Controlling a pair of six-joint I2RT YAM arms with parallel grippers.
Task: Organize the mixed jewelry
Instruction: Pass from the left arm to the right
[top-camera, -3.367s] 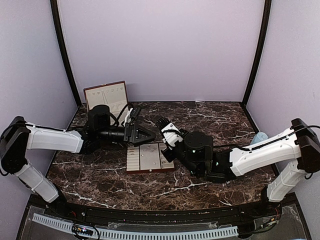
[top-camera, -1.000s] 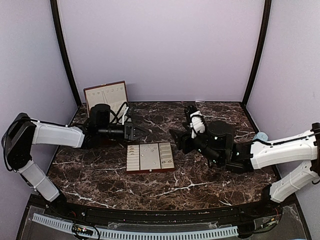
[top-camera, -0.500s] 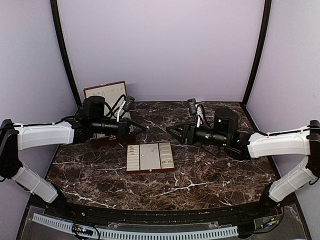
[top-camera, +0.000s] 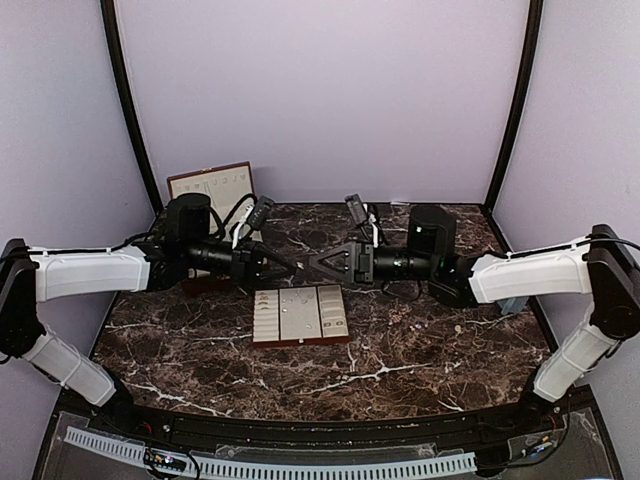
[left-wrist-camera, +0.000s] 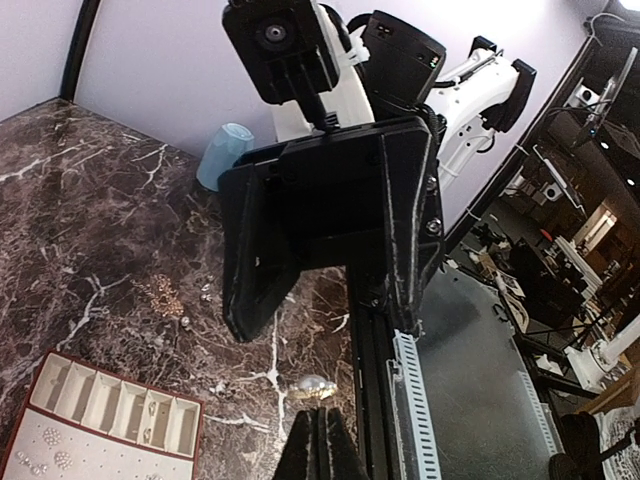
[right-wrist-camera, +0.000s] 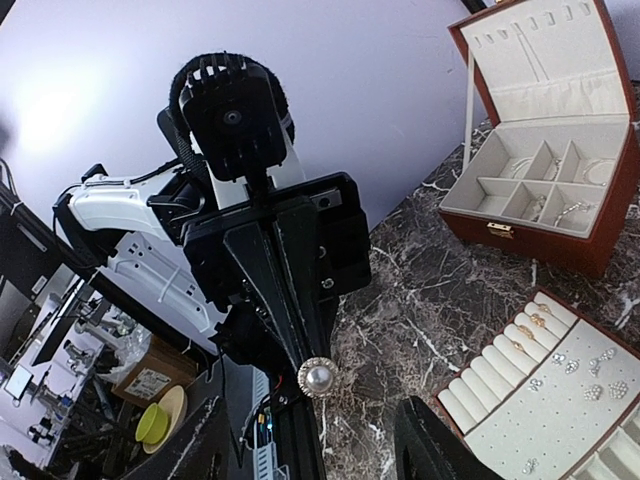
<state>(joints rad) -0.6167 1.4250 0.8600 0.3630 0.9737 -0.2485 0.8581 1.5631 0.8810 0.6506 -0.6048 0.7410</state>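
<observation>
- Marble, dark brown with white veins, tops the table (top-camera: 420, 350). Lavender walls (top-camera: 320, 90) close it in on three sides, with black posts (top-camera: 127, 100) in the back corners.
- I take the cream slotted tray (top-camera: 300, 340) in its red-brown frame as my landmark; it lies flat mid-table.
- Behind the tray and to its left stands the reddish-brown jewelry box (top-camera: 212, 190), lid up and cream lining showing.
- Far to the right of the tray, near the table's edge, sits a pale blue cup (left-wrist-camera: 225, 155).
- The mixed jewelry (right-wrist-camera: 560, 360) is tiny, silvery, pale or gold-coloured. Small rings are tucked in the tray's roll slots, sparkly studs lie on its flat panel, and thin chains and hoops sit in the box's compartments.
- A loose cluster (left-wrist-camera: 160, 295) of more pieces lies on the bare marble to the right of the tray.
- One piece is off the surface: a round pearl stud (right-wrist-camera: 318, 378) with a gold rim, in the air just behind the tray's far edge.
- My left gripper (top-camera: 287, 264) is pinched tight on that pearl stud, holding it at the very fingertips.
- My right gripper (top-camera: 313, 263) faces it tip to tip, jaws spread wide. The pearl is just ahead of the gap and not touching either finger.
- Beyond the table, a cardboard box (right-wrist-camera: 150, 381) carries a label too small for me to read.
</observation>
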